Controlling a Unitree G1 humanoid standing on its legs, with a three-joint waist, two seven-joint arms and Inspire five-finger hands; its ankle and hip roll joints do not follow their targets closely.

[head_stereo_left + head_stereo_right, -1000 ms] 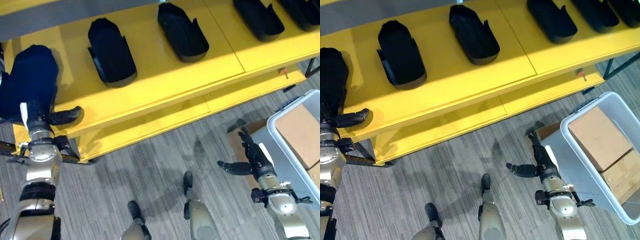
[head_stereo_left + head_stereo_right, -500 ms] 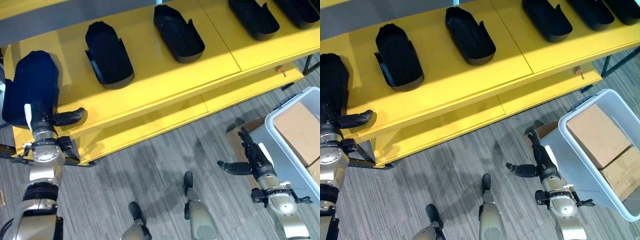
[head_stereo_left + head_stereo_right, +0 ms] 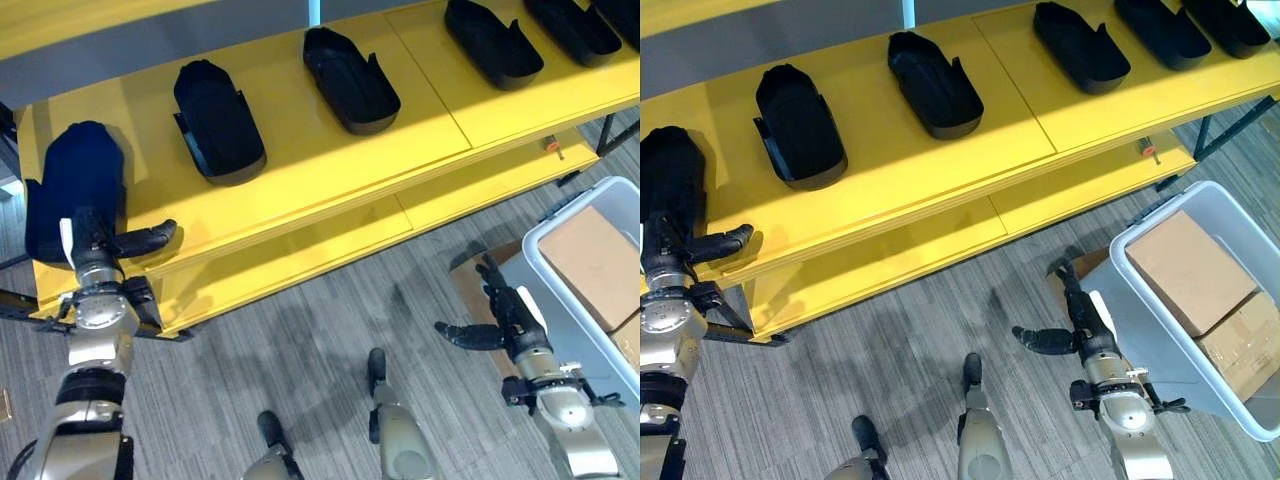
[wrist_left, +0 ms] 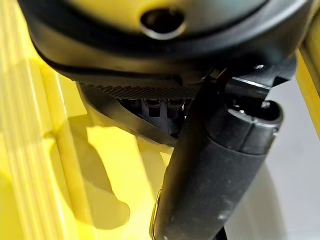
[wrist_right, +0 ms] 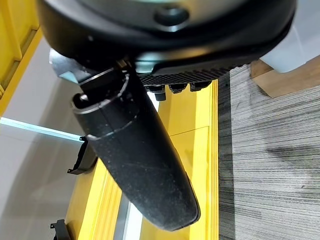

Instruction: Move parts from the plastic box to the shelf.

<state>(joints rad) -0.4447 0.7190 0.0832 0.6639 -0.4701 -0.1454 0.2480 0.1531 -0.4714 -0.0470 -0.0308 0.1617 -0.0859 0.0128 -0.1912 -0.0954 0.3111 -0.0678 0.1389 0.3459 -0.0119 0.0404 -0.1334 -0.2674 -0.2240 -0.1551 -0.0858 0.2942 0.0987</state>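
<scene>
The left hand (image 3: 95, 240) rests at the near left end of the yellow shelf (image 3: 300, 150), its fingers straight along the dark part (image 3: 75, 185) lying there and its thumb stuck out sideways over the shelf edge; it looks laid flat on the part, not curled round it. Over the last second the hand has barely shifted on the part, while the whole scene has slid a little in the head views, which reads as the camera moving and not the things. That suggests the part is already set down on the shelf and the hand is about to let it go. Five more black parts (image 3: 218, 122) lie in a row along the shelf to the right, well apart from one another. The right hand (image 3: 498, 322) hangs low over the grey floor (image 3: 300, 330), fingers spread and holding nothing, just beside the near wall of the plastic box (image 3: 560, 300), as it did a second ago. In the box lie brown cartons (image 3: 598, 262); whether further parts lie there cannot be told. My judgement is that this placing is nearly done, and the next step would be to draw the left hand back and turn to the box.
</scene>
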